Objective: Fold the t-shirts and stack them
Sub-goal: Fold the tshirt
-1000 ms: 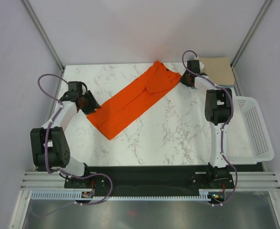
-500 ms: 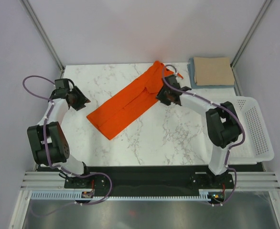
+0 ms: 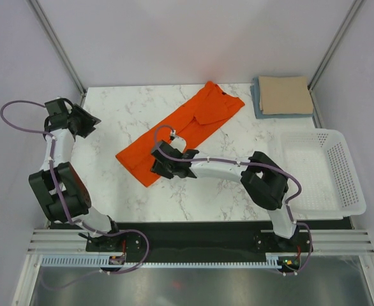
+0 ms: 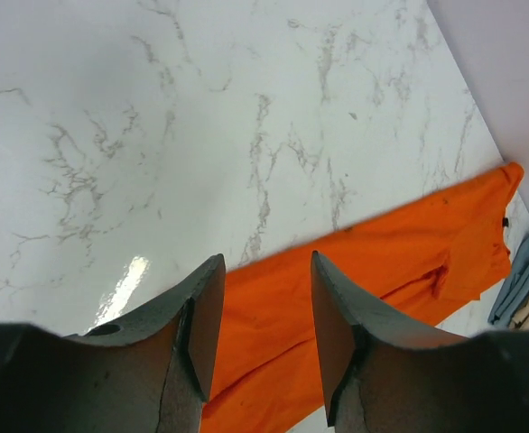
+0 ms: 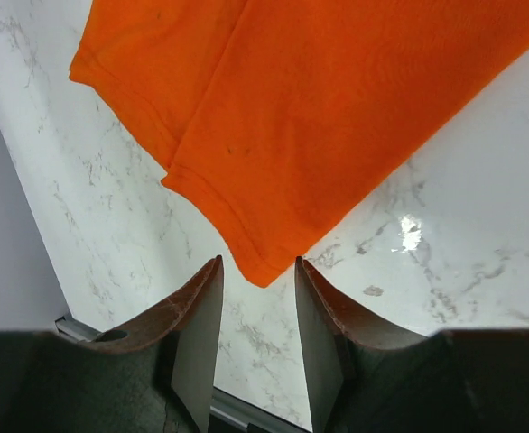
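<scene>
Plainly, the orange t-shirt point(image 3: 187, 131) lies folded into a long strip that runs diagonally across the marble table point(image 3: 142, 102), from lower left of centre up toward the upper right. A small dark mark point(image 3: 222, 90) sits at its upper-right end, too small to read.

The right fingers point(image 3: 161, 159) hang over the strip's lower-left end and hide part of it in the top view. Whether they touch the cloth cannot be told there. In the right wrist view they stand partly apart with only bare marble between them, and the shirt's hemmed corner lies just above the gap.

The left fingers point(image 3: 83, 121) are at the upper left of the top view, by the table's left edge and well apart from the shirt. Their own camera shows them moderately parted and holding nothing, with marble and orange cloth beyond them.

In the table's upper right corner the tan t-shirt point(image 3: 284, 94) lies folded on the light blue t-shirt point(image 3: 257, 105). The blue one shows only as a narrow border along the left and lower sides. The right edge of the left wrist view cuts both off. The white perforated basket point(image 3: 350, 185) sits at the right edge of the table, below that stack.
</scene>
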{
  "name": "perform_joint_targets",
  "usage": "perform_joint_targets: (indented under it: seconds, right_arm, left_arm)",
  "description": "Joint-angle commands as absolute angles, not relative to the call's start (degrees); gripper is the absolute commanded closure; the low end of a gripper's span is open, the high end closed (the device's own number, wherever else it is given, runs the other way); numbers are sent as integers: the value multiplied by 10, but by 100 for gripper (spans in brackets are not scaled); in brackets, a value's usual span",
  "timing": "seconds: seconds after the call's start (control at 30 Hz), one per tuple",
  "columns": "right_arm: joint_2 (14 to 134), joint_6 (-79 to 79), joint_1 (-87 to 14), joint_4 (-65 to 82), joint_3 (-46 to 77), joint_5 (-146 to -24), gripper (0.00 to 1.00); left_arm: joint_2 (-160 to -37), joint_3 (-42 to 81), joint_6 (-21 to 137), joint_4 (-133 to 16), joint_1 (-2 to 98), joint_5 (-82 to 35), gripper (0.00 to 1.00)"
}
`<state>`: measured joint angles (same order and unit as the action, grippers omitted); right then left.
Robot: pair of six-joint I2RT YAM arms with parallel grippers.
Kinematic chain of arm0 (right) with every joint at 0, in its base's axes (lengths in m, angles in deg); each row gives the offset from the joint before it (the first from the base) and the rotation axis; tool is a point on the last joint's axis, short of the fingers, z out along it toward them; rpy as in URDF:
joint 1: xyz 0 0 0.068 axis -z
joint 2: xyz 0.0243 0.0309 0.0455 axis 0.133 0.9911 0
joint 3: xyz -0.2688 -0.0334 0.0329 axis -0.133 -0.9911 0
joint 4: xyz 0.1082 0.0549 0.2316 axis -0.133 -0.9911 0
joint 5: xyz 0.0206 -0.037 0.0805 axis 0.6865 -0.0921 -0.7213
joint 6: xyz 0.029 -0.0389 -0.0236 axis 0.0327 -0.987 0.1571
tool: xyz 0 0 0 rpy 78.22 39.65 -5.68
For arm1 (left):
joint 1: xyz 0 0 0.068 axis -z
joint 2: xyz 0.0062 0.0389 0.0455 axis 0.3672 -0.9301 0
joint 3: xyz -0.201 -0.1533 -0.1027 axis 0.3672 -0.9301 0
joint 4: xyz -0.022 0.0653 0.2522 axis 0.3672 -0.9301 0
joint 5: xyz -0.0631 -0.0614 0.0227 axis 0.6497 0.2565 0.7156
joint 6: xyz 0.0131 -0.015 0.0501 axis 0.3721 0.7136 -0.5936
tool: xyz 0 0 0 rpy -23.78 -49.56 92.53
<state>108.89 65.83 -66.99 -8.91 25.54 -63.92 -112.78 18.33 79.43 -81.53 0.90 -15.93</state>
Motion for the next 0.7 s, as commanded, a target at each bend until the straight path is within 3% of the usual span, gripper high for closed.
perform_joint_targets:
  seconds: [0.0,0.67]
  right_arm:
    - [1122,696,-685,-98,298,-605,54]
    - [1207,745,-729,-166,359,-561,54]
  left_arm:
    - [-1141,167,815,-805,-17,-115,49]
    - [-1174,161,836,-788,-31,-71,50]
